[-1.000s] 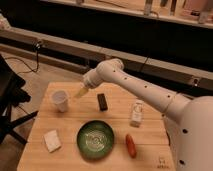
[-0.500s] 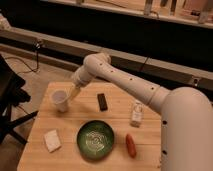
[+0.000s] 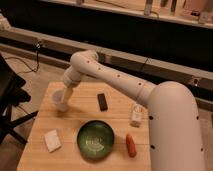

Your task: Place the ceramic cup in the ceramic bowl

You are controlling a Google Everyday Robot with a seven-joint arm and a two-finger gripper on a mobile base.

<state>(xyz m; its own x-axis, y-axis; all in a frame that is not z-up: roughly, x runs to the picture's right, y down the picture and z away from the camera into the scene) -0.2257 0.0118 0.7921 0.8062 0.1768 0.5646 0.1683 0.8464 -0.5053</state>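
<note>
The small white ceramic cup (image 3: pixel 59 100) stands on the left part of the wooden table (image 3: pixel 80 116). The dark green ceramic bowl (image 3: pixel 95 139) sits at the front middle of the table, to the right of and nearer than the cup. My gripper (image 3: pixel 66 95) reaches down at the cup's right rim and partly covers it. The white arm arcs in from the right, above the table.
A white square block (image 3: pixel 52 140) lies left of the bowl. A black bar (image 3: pixel 102 101) lies behind the bowl. A white bottle (image 3: pixel 136 115) stands to the right, and an orange-red item (image 3: pixel 131 145) lies in front of it. A dark chair (image 3: pixel 10 100) stands left of the table.
The arm has swung left. The gripper has moved from beside the black bar to the cup's rim. The cup and bowl have not moved.
</note>
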